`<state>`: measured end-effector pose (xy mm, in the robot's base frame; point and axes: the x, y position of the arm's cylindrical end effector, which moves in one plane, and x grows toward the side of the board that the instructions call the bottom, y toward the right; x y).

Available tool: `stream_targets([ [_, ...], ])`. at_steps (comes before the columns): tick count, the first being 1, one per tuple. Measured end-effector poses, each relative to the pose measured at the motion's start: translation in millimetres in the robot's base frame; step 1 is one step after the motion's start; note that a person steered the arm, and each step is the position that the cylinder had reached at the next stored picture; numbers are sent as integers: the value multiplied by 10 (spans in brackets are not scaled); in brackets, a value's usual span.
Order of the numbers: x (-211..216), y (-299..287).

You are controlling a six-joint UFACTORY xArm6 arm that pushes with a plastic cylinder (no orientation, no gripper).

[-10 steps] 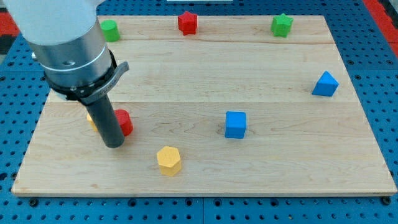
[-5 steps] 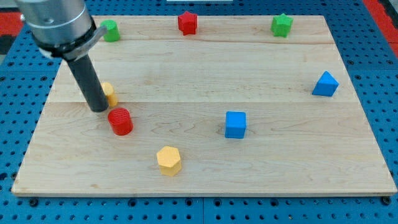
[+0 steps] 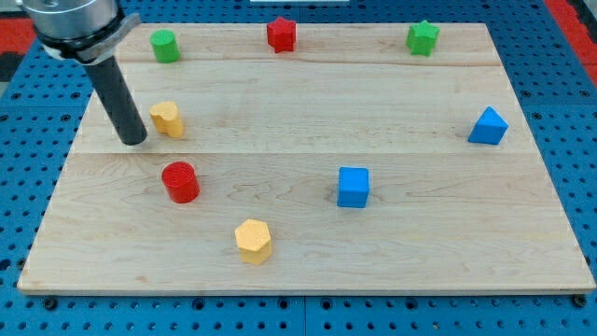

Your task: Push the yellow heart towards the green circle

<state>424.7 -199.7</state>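
The yellow heart [image 3: 167, 119] lies on the wooden board at the view's left. The green circle [image 3: 165, 45] stands near the board's top left corner, straight up the view from the heart. My tip [image 3: 133, 141] rests on the board just to the left of and slightly below the yellow heart, a small gap apart from it.
A red cylinder [image 3: 180, 181] sits below the heart. A yellow hexagon [image 3: 253, 240] is near the bottom edge. A blue cube [image 3: 354, 186] is at the middle, a blue triangular block [image 3: 488, 125] at the right. A red star [image 3: 281, 34] and a green star [image 3: 423, 37] sit along the top.
My tip has moved up the view and to the left, from beside the red cylinder to the heart's left. The yellow heart has shifted up the view, towards the green circle.
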Motion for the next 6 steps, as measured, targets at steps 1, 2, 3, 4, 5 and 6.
stream_targets([
  [1, 11, 186],
  [2, -256, 335],
  [3, -511, 447],
  [4, -131, 552],
  [5, -28, 1153],
  [6, -532, 1531],
])
